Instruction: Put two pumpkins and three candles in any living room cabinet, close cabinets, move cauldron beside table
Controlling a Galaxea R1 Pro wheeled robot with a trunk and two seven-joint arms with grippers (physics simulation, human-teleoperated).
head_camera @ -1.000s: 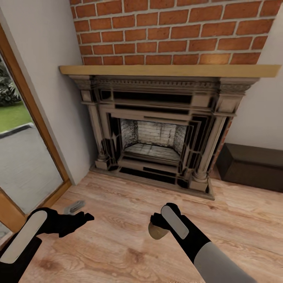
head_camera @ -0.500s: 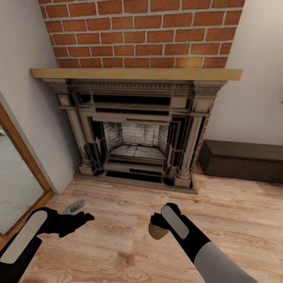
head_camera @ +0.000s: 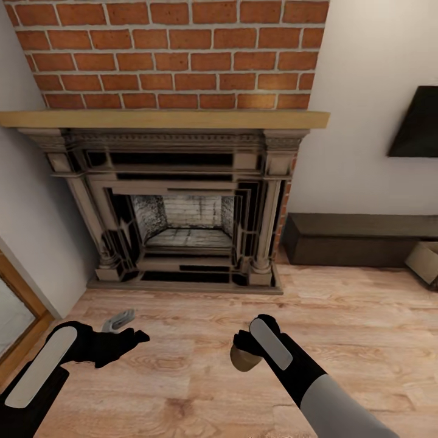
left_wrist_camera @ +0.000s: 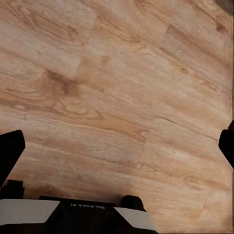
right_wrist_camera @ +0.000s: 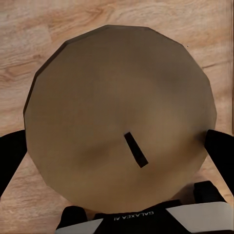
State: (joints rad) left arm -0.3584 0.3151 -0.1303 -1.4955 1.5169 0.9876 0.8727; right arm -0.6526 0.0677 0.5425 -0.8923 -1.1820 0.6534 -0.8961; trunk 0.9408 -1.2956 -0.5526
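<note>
At 6 o'clock in the head view, one candle (head_camera: 245,359) is clamped between the right gripper (head_camera: 243,348) fingers, wick seen in the wrist view. Left gripper (head_camera: 129,338) fingers are held apart, nothing between them. One cabinet (head_camera: 359,239) is seen at 3 o'clock, right of the fireplace (head_camera: 176,207), one drawer apparently open. Risk: candle could be knocked loose against the open drawer. The grey object (head_camera: 118,319) seen against the floor (head_camera: 340,328) is part of the left gripper.

Bare floor (head_camera: 182,389) lies open ahead of both arms; the fireplace (head_camera: 176,207) and the cabinet (head_camera: 359,240) block its far edge.
</note>
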